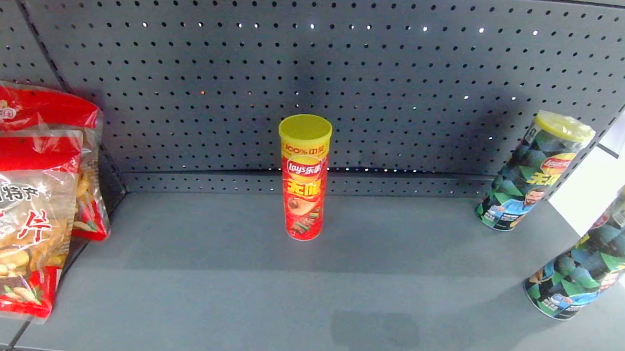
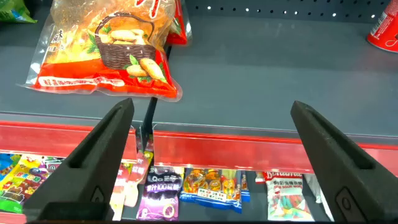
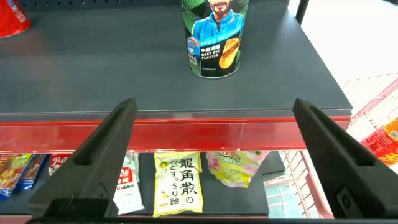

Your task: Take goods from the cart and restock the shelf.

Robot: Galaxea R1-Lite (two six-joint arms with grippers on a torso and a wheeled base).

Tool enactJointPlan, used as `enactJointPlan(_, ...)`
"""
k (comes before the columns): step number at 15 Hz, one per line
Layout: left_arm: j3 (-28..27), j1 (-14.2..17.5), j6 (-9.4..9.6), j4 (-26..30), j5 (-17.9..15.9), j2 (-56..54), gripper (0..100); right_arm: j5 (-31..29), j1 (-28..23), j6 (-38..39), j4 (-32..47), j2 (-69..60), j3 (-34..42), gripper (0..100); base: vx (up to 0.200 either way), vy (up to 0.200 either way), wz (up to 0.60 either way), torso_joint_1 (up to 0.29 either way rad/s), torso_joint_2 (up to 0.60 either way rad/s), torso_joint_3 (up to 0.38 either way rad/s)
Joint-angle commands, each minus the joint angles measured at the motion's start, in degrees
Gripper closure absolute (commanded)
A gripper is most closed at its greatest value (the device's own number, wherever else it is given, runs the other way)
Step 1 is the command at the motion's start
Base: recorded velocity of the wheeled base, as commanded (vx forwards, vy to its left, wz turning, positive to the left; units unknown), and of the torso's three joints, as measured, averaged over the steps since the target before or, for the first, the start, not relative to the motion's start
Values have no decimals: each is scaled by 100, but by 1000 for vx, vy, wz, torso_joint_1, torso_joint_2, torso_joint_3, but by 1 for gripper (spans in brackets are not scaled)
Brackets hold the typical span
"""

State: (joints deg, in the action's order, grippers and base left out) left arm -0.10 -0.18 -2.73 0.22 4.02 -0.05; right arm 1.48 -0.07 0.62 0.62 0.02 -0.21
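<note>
A red chip can point(image 1: 302, 177) with a yellow lid stands upright mid-shelf near the pegboard back. Two green-and-blue chip cans stand at the right, one at the back point(image 1: 533, 173) and one nearer the front edge point(image 1: 588, 253) point(image 3: 213, 34). Red snack bags point(image 1: 21, 210) point(image 2: 109, 46) stand at the left end of the grey shelf point(image 1: 307, 302). My left gripper point(image 2: 208, 158) is open and empty, in front of the shelf's red front edge below the snack bags. My right gripper point(image 3: 214, 158) is open and empty too, in front of the red edge below the front green can.
The pegboard back wall point(image 1: 316, 81) closes the shelf behind. A lower shelf holds candy and snack packets point(image 2: 205, 190) point(image 3: 180, 180). The red shelf lip point(image 3: 205, 130) runs across both wrist views. A white panel point(image 1: 608, 178) lies past the shelf's right end.
</note>
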Motion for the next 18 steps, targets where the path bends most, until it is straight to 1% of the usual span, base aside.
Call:
enactJointPlan(1, 1, 1, 9, -4, -7, 5, 0, 2, -1, -9, 8, 6, 3, 0, 0, 0, 0, 0, 0, 0)
enactJointPlan(3, 1, 1, 45, -4, -7, 5, 0, 2, -1, -1, 8, 6, 3, 0, 0, 0, 0, 0, 0, 0)
enactJointPlan(18, 10, 1, 62, -4, -7, 5, 0, 2, -1, -1, 8, 6, 3, 0, 0, -200, 0, 4, 2, 2)
